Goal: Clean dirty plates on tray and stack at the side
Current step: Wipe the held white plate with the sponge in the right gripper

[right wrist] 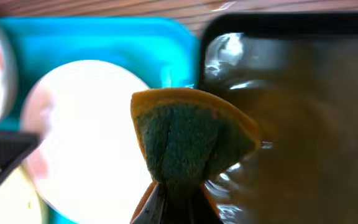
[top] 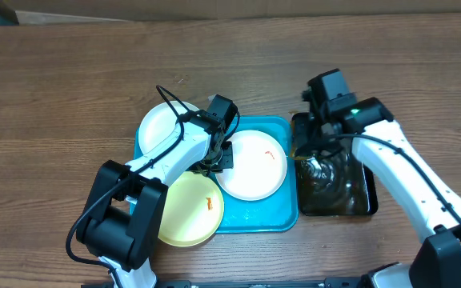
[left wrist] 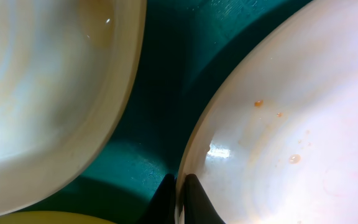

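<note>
The turquoise tray [top: 272, 218] holds a white plate [top: 253, 166] with orange-red smears. A second white plate [top: 160, 128] lies at the tray's far left and a pale yellow plate [top: 189, 210] at its near left. My left gripper [top: 218, 160] is shut on the left rim of the smeared white plate [left wrist: 291, 124], one finger on each side of the rim [left wrist: 179, 193]. My right gripper [right wrist: 179, 205] is shut on a yellow-and-green sponge [right wrist: 188, 137], held over the left edge of the black tray of water [top: 366, 200].
The black water tray [right wrist: 303, 93] stands directly right of the turquoise tray [right wrist: 104, 37]. The other white plate [left wrist: 42, 81] lies close to the left of my left gripper, with bare tray floor [left wrist: 160, 81] between. Wooden table surrounds both trays.
</note>
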You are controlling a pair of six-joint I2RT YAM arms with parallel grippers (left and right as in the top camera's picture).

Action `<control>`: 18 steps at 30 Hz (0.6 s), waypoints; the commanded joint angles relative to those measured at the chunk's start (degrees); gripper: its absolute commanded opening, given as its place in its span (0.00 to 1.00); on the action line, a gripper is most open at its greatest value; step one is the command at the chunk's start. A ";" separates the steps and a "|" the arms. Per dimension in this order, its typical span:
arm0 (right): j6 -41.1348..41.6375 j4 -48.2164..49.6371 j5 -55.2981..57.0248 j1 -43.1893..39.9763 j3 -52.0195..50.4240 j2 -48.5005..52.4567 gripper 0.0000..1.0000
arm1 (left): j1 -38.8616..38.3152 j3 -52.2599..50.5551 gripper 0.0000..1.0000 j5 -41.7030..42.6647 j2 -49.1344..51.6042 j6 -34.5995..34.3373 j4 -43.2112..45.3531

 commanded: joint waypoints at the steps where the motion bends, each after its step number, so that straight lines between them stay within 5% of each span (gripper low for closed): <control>1: 0.00 1.29 0.52 3.96 0.94 -0.13 0.04 | -0.07 -0.26 0.04 -2.32 -0.11 0.63 0.26; 11: -0.02 3.50 21.11 13.75 0.85 9.84 0.04 | -0.07 -0.26 0.04 -2.32 -0.11 0.63 0.33; 18: 0.04 6.16 21.24 15.02 0.85 16.52 0.04 | -0.07 -0.26 0.04 -2.32 -0.11 0.66 0.22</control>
